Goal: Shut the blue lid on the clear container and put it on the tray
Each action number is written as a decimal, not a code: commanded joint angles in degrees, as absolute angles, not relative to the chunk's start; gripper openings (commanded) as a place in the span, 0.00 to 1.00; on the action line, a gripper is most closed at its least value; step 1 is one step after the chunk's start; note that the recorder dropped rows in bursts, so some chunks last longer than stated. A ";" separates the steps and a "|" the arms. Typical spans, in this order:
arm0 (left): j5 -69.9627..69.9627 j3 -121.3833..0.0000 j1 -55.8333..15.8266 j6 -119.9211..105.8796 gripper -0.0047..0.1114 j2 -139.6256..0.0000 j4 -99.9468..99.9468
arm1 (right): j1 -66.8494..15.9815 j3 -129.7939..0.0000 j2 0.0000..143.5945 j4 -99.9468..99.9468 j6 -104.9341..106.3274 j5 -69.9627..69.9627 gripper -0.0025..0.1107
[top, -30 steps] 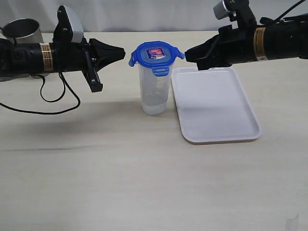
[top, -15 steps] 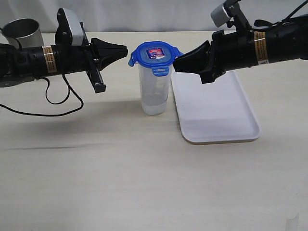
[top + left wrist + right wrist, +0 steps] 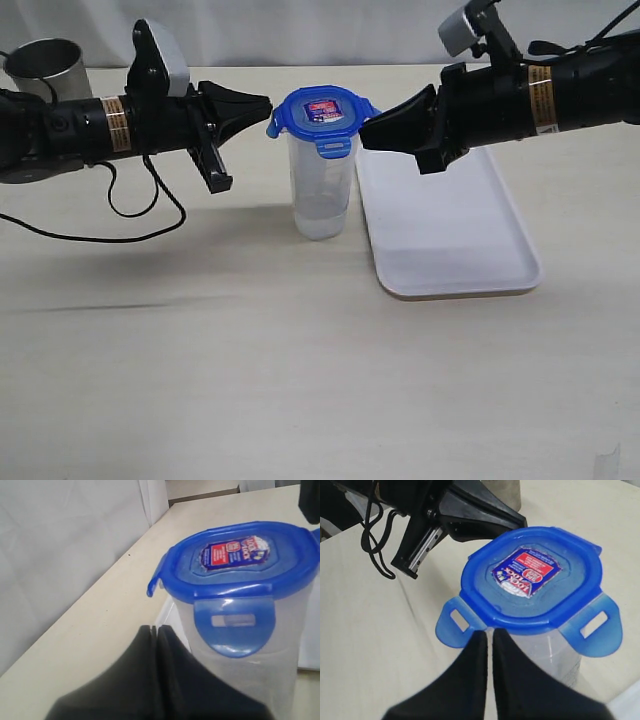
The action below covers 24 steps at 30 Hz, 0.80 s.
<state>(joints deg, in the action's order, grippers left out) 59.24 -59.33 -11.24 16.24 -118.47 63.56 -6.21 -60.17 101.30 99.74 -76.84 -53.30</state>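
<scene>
The clear container (image 3: 320, 200) stands upright on the worktop toward its far edge, just beside the left rim of the tray (image 3: 450, 230) and not on it. The blue lid (image 3: 322, 113) sits on top with its side tabs flared outward. The left gripper (image 3: 264, 102) and right gripper (image 3: 368, 131) flank the lid, each with fingers pressed together on nothing, tips close beside the tabs.

Sticker (image 3: 526, 573) on the blue lid (image 3: 482, 592), white "LOCK" lettering, smaller print too blurred
</scene>
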 commanded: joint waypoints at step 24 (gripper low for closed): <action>55.04 -59.10 -11.30 16.78 0.04 -118.43 64.26 | -7.74 -60.38 87.32 99.95 -79.10 -27.16 0.06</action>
